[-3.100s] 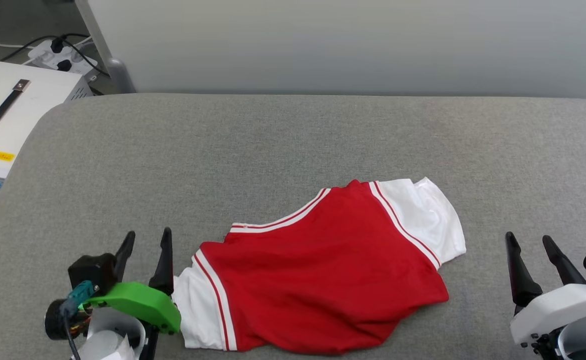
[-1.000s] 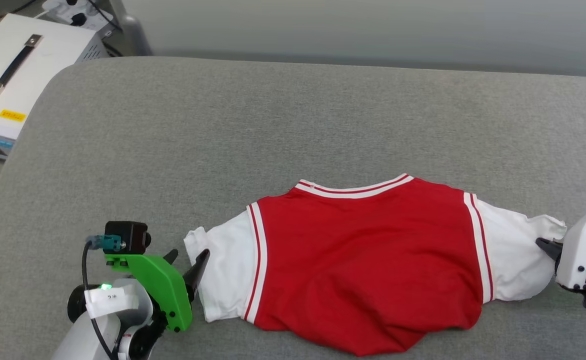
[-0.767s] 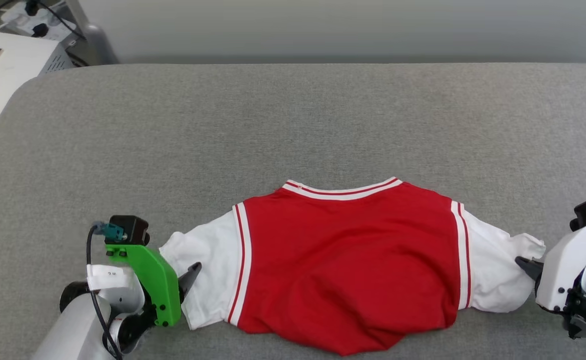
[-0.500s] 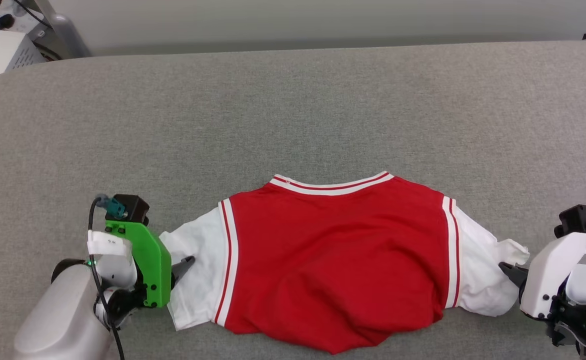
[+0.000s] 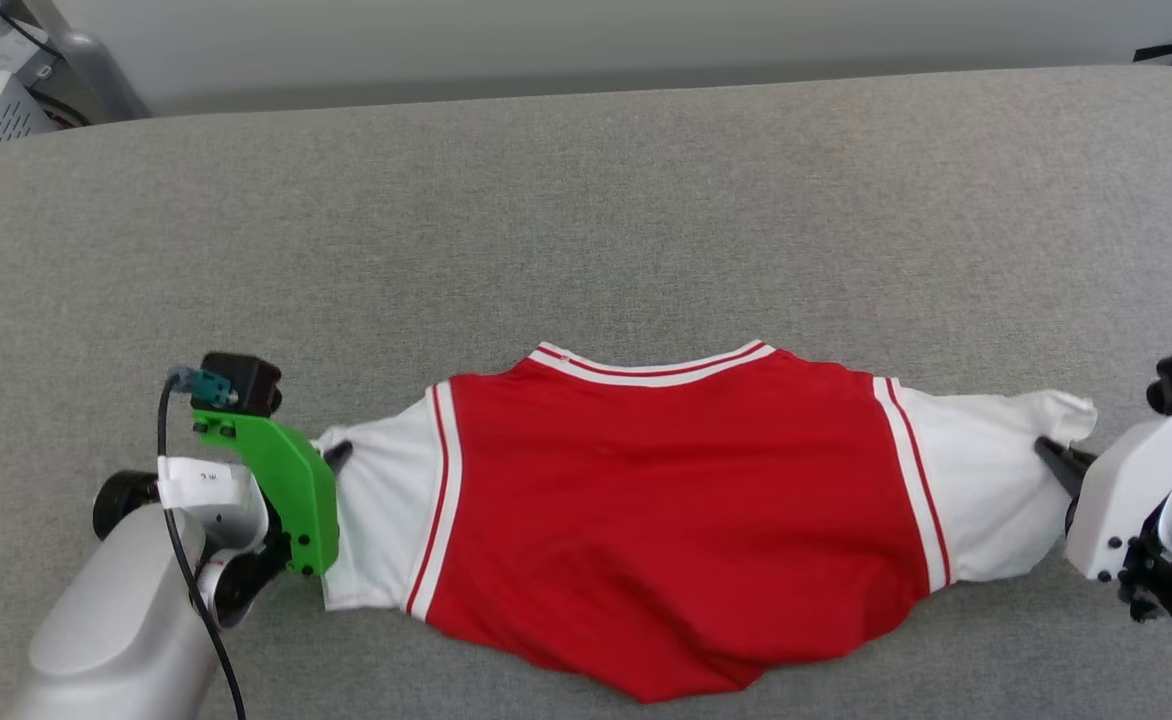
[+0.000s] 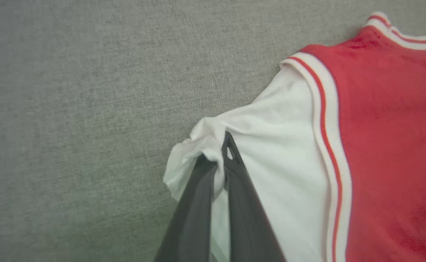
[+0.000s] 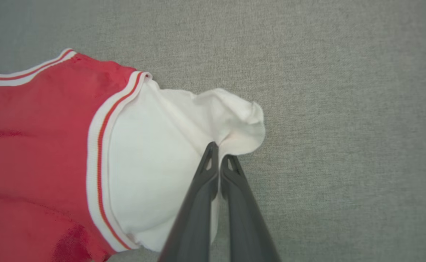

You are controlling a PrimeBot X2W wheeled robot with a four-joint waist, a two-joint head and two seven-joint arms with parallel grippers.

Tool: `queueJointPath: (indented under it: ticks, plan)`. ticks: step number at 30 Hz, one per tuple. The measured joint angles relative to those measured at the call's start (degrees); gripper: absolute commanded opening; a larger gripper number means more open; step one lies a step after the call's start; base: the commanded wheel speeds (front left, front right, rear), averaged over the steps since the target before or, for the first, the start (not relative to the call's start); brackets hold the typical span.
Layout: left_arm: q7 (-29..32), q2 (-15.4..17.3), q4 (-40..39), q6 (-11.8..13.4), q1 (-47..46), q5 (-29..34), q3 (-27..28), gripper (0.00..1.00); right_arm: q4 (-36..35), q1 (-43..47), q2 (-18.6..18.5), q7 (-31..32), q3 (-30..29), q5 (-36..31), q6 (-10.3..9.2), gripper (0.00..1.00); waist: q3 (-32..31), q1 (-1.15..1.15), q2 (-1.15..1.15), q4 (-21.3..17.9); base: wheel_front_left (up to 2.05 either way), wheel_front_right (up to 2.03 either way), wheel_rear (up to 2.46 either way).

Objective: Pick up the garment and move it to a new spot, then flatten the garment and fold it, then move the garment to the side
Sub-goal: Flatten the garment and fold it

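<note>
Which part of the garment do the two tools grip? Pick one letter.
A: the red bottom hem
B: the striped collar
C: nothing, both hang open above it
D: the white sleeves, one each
D: the left tool is shut on the end of one white sleeve and the right tool on the other white sleeve, with the garment spread between them on the grey surface.

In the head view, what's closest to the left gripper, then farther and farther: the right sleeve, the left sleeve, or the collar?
1. Left sleeve, held by the left gripper.
2. Collar, in the middle.
3. Right sleeve, far right.
</note>
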Motion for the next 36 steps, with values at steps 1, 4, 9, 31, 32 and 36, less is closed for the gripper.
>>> queueJointPath:
  ticks: [1, 4, 9, 31, 32, 36]
  plan:
    - [-1.7, -0.1, -0.4, 0.5, -0.8, 0.5, 0.4, 0.00, 0.2, -1.1, -0.4, -1.1, 0.1, -0.6, 0.00, 0.00, -0.2, 0.00, 0.00, 0.3, 0.00, 0.00, 0.00]
    - [-6.3, 0.0, -1.7, 1.1, -4.5, 2.0, 1.5, 0.00, 1.8, -5.6, -1.3, -3.1, 0.8, -2.0, 0.00, 0.00, -0.7, 0.00, 0.00, 1.0, 0.00, 0.00, 0.00]
    - [-10.4, -0.5, -2.8, 1.4, -12.5, 4.1, 2.3, 0.00, 8.2, -16.5, -4.0, -5.8, 3.4, -3.4, 0.00, 0.00, -0.8, 0.00, 0.00, 1.7, 0.00, 0.00, 0.00]
    - [-26.2, -1.1, 15.5, 1.4, -58.9, 10.2, 6.4, 0.00, 33.1, -70.9, -4.3, -27.5, 8.4, -9.1, 0.00, 0.00, 10.6, 0.01, 0.00, -1.0, 0.00, 0.00, 0.00]
    - [-26.7, -1.0, 16.0, 1.4, -60.0, 10.3, 6.5, 0.00, 34.0, -72.7, -4.1, -28.7, 8.5, -9.6, 0.00, 0.00, 11.1, 0.01, 0.00, -1.2, 0.00, 0.00, 0.00]
    - [-28.2, -0.7, 18.3, 1.4, -63.0, 10.3, 7.1, 0.00, 37.7, -78.1, -3.1, -32.3, 9.0, -10.4, 0.00, 0.00, 12.8, 0.01, 0.00, -1.9, 0.00, 0.00, 0.00]
